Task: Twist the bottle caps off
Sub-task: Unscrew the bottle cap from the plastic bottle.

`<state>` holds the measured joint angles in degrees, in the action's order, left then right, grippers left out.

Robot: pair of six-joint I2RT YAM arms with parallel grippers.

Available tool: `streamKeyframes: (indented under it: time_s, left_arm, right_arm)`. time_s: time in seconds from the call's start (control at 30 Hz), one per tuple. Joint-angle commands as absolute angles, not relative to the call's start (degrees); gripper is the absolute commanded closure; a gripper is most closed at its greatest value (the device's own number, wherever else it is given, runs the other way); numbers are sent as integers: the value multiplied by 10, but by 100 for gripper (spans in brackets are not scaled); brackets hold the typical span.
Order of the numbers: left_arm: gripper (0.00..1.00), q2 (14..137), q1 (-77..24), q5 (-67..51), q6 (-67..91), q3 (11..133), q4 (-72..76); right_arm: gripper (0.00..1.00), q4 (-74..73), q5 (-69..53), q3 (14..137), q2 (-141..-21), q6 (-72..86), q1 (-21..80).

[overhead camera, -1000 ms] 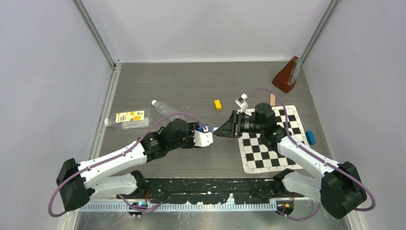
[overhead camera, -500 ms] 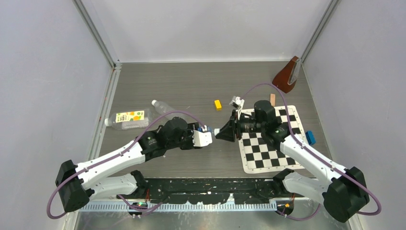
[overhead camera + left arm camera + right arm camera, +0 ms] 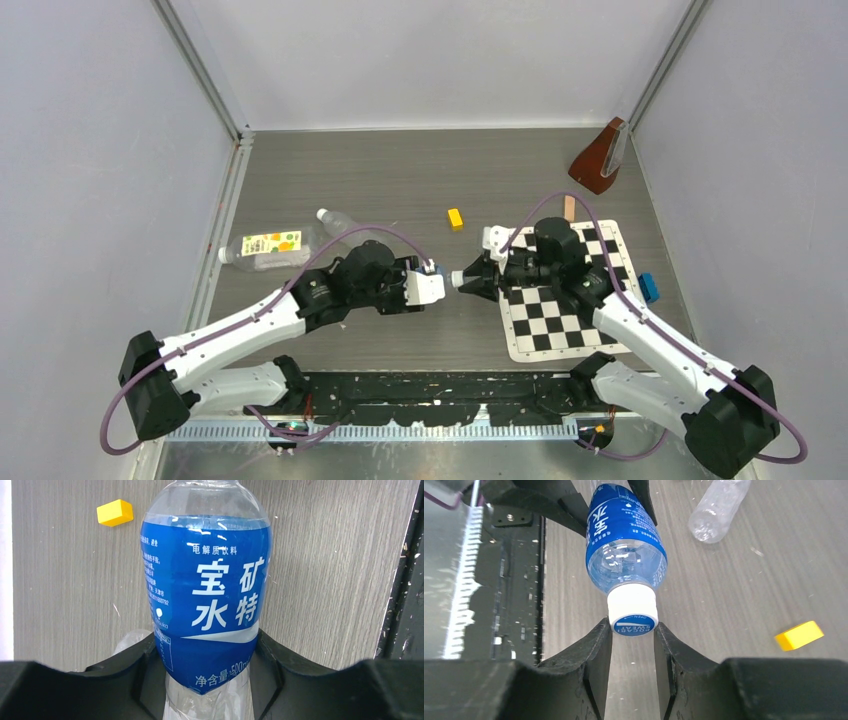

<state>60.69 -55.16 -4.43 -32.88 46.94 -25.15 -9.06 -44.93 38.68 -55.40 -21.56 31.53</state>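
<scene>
Blue-labelled bottle hangs over the tabletop, just left of the checkerboard mat, its body clamped by the left fingers. Over the last second the right arm stayed at the mat's left edge and rolled its wrist. The right fingers now pinch the white cap, which is still seated, and letting go of it looks next.
</scene>
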Motion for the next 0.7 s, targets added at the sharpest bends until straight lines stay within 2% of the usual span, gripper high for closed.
streamKeyframes:
  time_s: [0.0, 0.03, 0.1, 0.13, 0.2, 0.3, 0.43, 0.57, 0.67]
  left_arm:
    - [88, 599, -556, -98, -321, 492, -269]
    - [88, 599, -556, -73, -321, 490, -264]
    - [89, 598, -556, -22, -319, 482, -248]
    - [89, 595, -556, 2, -319, 478, -237]
    - [89, 591, -557, 35, -324, 469, -219]
    - [89, 590, -556, 47, -331, 463, -202]
    - [89, 603, -557, 54, -332, 466, -201]
    - [89, 607, -557, 57, -325, 465, -195]
    - [89, 608, -557, 59, -325, 465, -190]
  right_arm:
    - [100, 30, -343, 343, -524, -269, 308]
    - [98, 81, -312, 335, -519, -233, 308]
    - [78, 138, -253, 321, -508, -96, 308]
    - [64, 146, -234, 319, -503, 17, 308]
    - [53, 148, -209, 325, -497, 165, 308]
    - [47, 132, -212, 335, -506, 385, 308]
    - [42, 81, -216, 368, -538, 574, 308]
    - [36, 54, -250, 383, -569, 629, 308]
    - [36, 58, -272, 383, -592, 646, 308]
